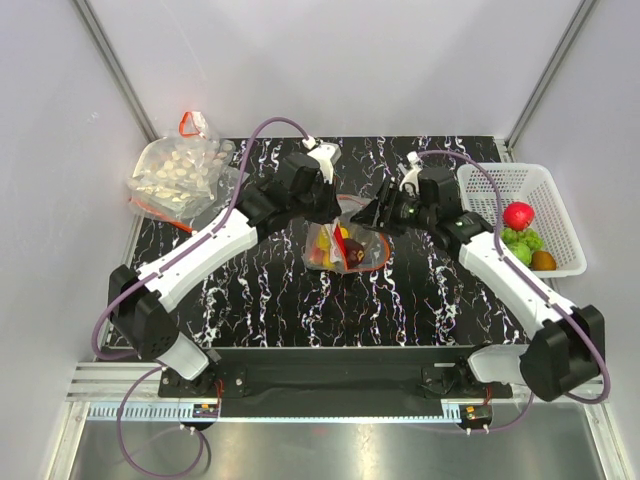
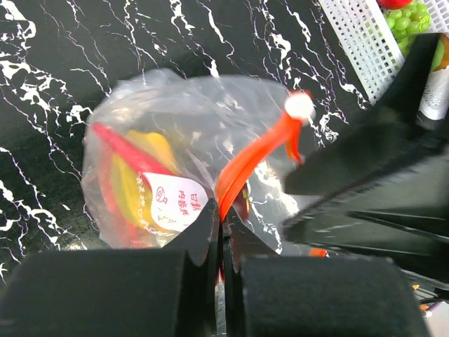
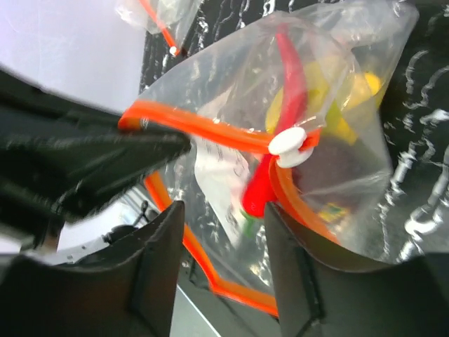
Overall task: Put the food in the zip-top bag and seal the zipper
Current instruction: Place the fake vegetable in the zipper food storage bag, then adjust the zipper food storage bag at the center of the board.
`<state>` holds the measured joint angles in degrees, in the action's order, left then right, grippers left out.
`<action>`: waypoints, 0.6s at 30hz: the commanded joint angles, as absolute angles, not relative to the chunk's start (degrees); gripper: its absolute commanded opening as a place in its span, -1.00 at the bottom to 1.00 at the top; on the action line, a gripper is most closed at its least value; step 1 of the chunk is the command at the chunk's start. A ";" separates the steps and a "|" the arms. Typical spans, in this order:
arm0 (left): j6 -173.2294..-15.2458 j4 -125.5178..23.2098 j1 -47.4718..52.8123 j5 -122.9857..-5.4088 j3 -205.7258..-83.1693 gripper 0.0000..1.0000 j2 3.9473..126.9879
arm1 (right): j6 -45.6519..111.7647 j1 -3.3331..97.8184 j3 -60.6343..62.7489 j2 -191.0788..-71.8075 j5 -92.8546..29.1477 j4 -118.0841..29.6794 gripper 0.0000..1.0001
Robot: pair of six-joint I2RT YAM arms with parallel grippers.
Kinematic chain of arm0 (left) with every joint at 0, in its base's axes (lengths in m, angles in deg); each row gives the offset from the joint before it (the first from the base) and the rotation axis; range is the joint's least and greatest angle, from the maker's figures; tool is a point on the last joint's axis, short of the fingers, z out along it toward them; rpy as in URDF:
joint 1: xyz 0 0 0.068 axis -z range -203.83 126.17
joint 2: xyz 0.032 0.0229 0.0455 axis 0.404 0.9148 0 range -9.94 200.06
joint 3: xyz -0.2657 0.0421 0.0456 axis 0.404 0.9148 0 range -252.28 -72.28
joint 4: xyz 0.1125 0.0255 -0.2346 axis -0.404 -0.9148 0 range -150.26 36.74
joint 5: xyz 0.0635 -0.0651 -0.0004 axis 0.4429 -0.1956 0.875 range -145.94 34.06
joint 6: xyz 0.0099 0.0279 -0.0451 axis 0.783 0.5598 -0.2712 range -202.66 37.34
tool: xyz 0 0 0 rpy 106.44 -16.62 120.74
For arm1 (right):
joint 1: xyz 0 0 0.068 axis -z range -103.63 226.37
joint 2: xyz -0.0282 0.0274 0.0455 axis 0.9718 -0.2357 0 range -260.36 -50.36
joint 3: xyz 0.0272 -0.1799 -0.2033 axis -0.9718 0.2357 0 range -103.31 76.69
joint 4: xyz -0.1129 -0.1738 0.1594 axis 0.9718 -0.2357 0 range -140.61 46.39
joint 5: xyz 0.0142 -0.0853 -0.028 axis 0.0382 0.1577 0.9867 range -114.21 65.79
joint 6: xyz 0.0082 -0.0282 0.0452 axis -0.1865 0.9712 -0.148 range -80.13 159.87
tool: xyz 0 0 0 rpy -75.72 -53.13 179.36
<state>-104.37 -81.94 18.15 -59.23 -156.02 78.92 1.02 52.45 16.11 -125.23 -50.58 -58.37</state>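
A small clear crinkly zip-top bag (image 1: 350,250) lies at the middle of the black white-veined bench (image 1: 260,295), between the two arms, with yellow and red food pieces (image 2: 130,182) already inside. In the left wrist view the left pincer (image 2: 221,217) is clenched on the thin red-orange zipper strip (image 2: 245,161) at the bottom centre of the frame. From there the strip rises toward the upper right and ends at a small white slider knob (image 3: 289,144).

In the right wrist view the right pincer (image 3: 223,210) stands released, its jaws apart and nothing pinched. The knob sits just above the gap, toward the right-hand jaw. The strip's long axis runs from the left pincer at centre left across to the knob. A second run of orange lip hangs lower in the frame, so the mouth looks partly unsealed. The right arm is the nearer one to the knob, so closing on it and drawing it along the strip seems the likely step
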 commanded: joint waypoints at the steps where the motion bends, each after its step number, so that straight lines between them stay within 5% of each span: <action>1: -104.98 -79.45 17.48 -60.15 -156.92 -1.00 77.25 | 6.90 51.85 12.19 -119.37 -46.20 -66.95 0.08; 7: -104.90 -79.36 16.95 -59.45 -157.00 -1.00 77.34 | 15.52 52.02 9.72 -116.72 -37.31 -79.18 -0.01; 14: -104.89 -79.80 16.86 -58.93 -157.53 -1.00 77.51 | 18.07 51.24 14.72 -117.69 -40.56 -78.68 0.26; 18: -104.89 -79.71 16.86 -58.75 -157.53 -1.00 77.51 | 17.46 50.35 17.80 -118.74 -39.77 -76.40 0.23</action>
<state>-104.74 -81.94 17.08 -59.16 -156.02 78.92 16.15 51.20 16.18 -117.85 -40.27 -77.41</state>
